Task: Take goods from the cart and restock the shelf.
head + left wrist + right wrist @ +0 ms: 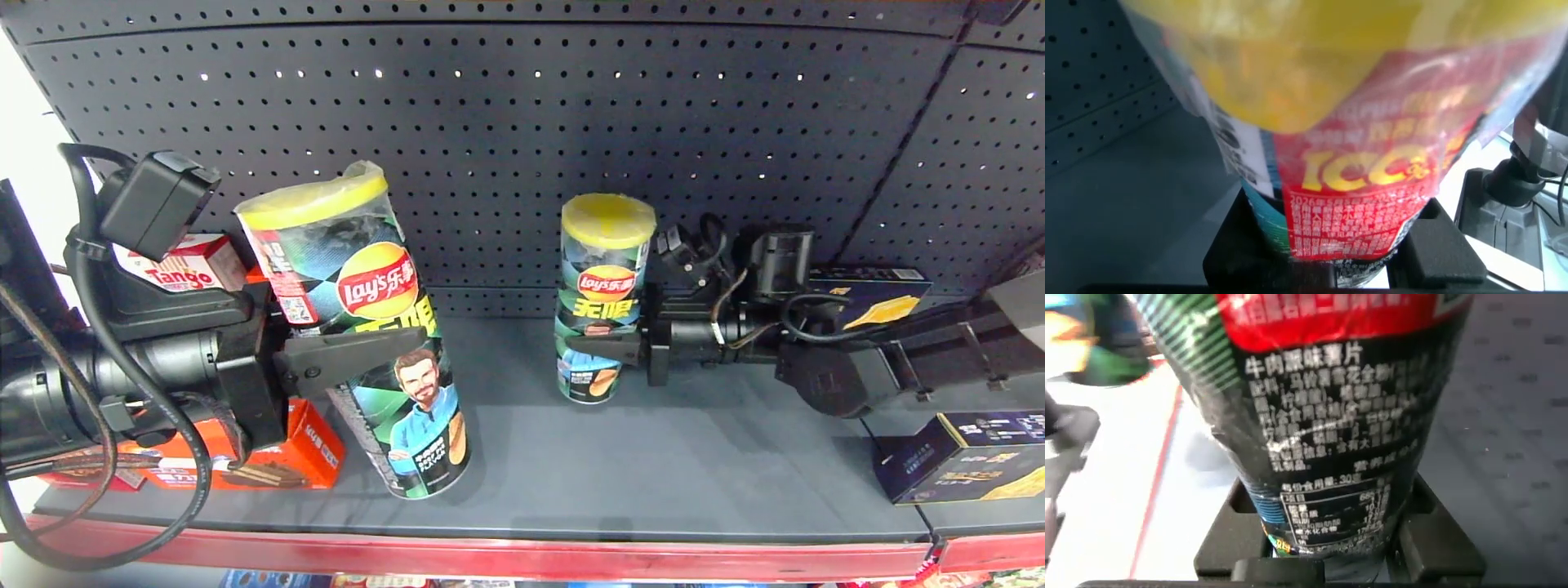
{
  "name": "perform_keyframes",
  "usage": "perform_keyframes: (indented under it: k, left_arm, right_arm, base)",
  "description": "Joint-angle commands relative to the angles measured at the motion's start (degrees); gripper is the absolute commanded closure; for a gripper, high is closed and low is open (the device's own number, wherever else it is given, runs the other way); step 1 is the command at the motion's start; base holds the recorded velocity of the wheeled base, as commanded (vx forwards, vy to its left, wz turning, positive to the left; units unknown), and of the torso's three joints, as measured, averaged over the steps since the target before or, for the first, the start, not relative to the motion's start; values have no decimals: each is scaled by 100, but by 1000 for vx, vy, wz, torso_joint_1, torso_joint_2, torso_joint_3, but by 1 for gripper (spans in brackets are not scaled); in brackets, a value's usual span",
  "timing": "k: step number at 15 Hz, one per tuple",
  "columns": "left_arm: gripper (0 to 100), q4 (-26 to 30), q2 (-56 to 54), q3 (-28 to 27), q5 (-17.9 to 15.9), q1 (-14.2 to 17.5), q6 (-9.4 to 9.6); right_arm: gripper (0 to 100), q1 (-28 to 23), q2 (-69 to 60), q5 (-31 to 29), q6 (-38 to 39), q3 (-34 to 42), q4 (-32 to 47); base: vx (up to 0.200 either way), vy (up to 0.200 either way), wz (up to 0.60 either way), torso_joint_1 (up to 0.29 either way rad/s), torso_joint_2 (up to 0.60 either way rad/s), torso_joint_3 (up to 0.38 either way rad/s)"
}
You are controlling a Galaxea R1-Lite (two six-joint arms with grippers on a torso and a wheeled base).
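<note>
**Two chip cans at the shelf, neither let go yet**

A dark shelf deck [694, 457] with a red front lip [490, 555] and a pegboard back [522, 122], and both arms are in over it.

Start with the left gripper [384, 343]: its fingers are closed round the middle of the tall chip can [359, 286], no slack showing in the left wrist view, where the can [1355, 180] sits between the pads of the left gripper [1335, 257]. That can leans, yellow lid tipped toward the gripper's wrist, base low by the front lip. Whether the base touches the deck is hard to call from here. Behind the gripper, on its wrist side, lie orange boxes [302, 457] and a red-and-white box [192, 265].

Over to the right gripper [600, 345]: it is clamped on the short chip can [604, 278], which stands upright, deeper in, its base apparently down on the deck. The right wrist view shows the can [1323, 433] wedged between the pads of the right gripper [1327, 547]. Beyond its wrist are dark blue boxes [963, 453].

By my reading, carrying is not yet done for this pair. Left to do: straighten the tall can, set it down, open both grippers and pull clear without knocking either can.
</note>
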Motion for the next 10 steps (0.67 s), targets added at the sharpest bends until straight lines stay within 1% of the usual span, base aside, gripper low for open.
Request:
perform_keyframes:
  k: [1, 2, 3, 4, 5, 6, 8, 10]
  left_arm:
    - [100, 0, -25, 3, 4, 0, -4]
    - [100, 0, -25, 3, -5, 0, -4]
    - [100, 0, -25, 3, -5, 0, -4]
    - [100, 0, -25, 12, 4, 9, -4]
    - [100, 0, -34, 21, 4, 9, -4]
    - [100, 0, -34, 12, 13, 9, -4]
    - [100, 9, -34, 30, 13, 9, -4]
    - [100, 9, -34, 47, 22, 9, -4]
  right_arm:
    - [100, 246, -1005, -188, 1, 1332, -523]
    - [100, 378, -1190, -426, 10, 2035, -972]
    - [100, 378, -1190, -426, 10, 2035, -972]
    - [100, 466, -1190, -443, 19, 2808, -1631]
    - [100, 457, -1120, -443, 19, 3125, -1938]
    - [100, 449, -988, -434, 19, 3327, -2167]
    - [100, 405, -707, -443, 28, 3485, -2650]
    - [100, 405, -601, -443, 36, 3494, -2747]
  base:
    - [0, 0, 0, 0, 0, 0]
    - [0, 0, 0, 0, 0, 0]
    - [0, 0, 0, 0, 0, 0]
    - [0, 0, 0, 0, 0, 0]
    - [0, 0, 0, 0, 0, 0]
    - [0, 0, 0, 0, 0, 0]
    - [0, 0, 0, 0, 0, 0]
    - [0, 0, 0, 0, 0, 0]
